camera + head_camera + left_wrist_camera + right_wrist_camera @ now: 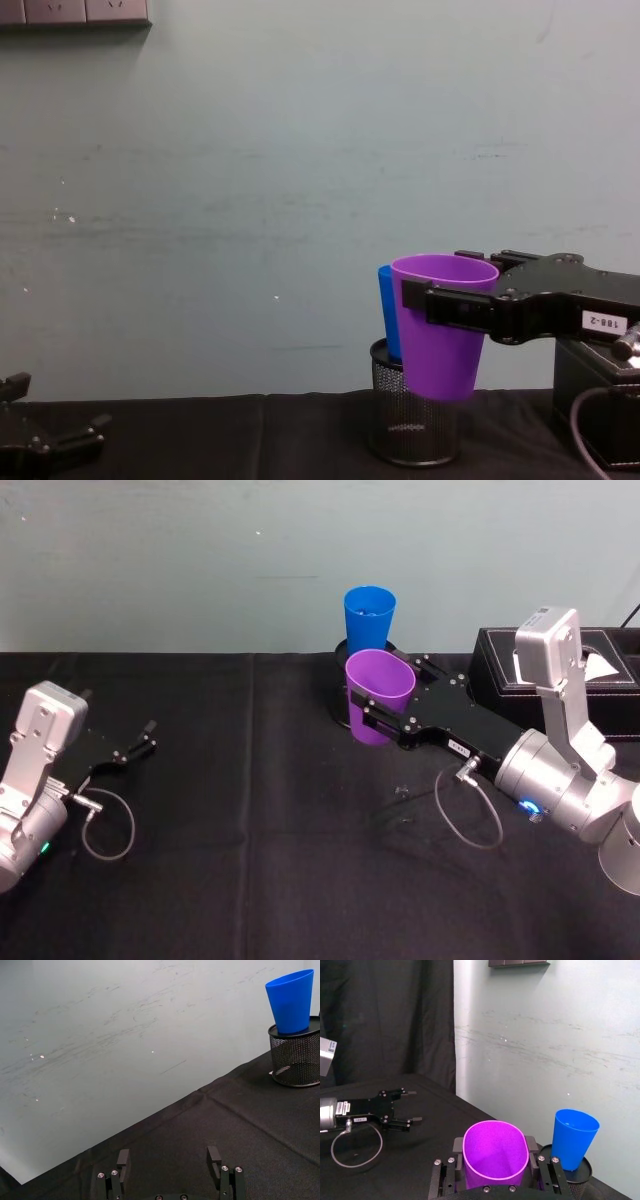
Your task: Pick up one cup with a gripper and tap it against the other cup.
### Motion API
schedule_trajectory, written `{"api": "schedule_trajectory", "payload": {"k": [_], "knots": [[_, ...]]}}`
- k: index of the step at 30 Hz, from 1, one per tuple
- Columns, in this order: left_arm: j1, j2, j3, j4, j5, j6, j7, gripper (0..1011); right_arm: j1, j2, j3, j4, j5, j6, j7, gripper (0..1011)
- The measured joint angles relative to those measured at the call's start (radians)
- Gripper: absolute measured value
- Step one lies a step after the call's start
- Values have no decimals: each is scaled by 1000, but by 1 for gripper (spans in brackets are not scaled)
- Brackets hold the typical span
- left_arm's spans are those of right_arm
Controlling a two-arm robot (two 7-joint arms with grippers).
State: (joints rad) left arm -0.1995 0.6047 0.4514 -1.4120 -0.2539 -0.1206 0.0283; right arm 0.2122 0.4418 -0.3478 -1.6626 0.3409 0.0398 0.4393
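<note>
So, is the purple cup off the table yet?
Yes, lifted: the right gripper holds the purple cup, base hanging above the tablecloth.

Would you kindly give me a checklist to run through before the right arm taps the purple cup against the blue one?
1. Grip: right end effector is shut on the purple cup, one finger on each side. Ok.
2. Lift: the purple cup hangs above the tablecloth in the chest view. Ok.
3. Target: blue cup sits on the upturned wire-mesh pen holder. Ok.
4. Spacing: the right wrist view shows a gap between the cups, so they are not yet touching. Ok.
5. Path: left end effector is open, low and far to the left. Ok.
6. Whether the pen holder will stay put under a tap: cannot tell.
</note>
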Motion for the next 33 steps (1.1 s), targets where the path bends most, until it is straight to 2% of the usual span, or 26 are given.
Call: {"api": "schedule_trajectory", "payload": {"k": [10,17,26,33], "knots": [[0,0,0,0,0,0,0,1000,0,0,0,0,0,0,0,733],[0,0,0,0,0,0,0,1000,11,-17,-12,64,17,-17,2,734],[0,0,0,0,0,0,0,1000,19,-29,-15,99,38,-9,0,734],[0,0,0,0,0,0,0,1000,54,-53,-22,148,37,-5,-20,733]]}}
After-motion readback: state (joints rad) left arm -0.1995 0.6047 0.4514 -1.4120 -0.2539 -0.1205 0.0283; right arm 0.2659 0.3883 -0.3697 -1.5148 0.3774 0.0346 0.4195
